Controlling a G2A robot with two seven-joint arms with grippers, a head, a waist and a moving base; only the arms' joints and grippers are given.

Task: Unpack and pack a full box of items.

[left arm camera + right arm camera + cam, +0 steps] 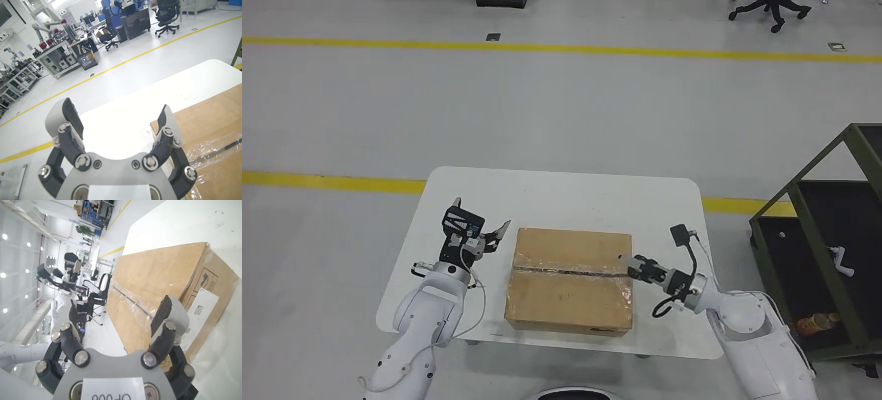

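A closed cardboard box [569,280] lies flat on the near half of a white table [562,195], close to its front edge. The box's long axis runs left to right. The seam between its shut top flaps follows that axis and is covered in clear tape [130,298]. One short end, bearing a white label [205,303], faces the right arm. The right gripper [635,267] is at that end, near the seam, jaws spread wide and holding nothing. The left gripper [117,111] is just beside the box's far left corner, jaws also wide and empty. Well beyond the table, a yellow line [332,182] crosses the floor.
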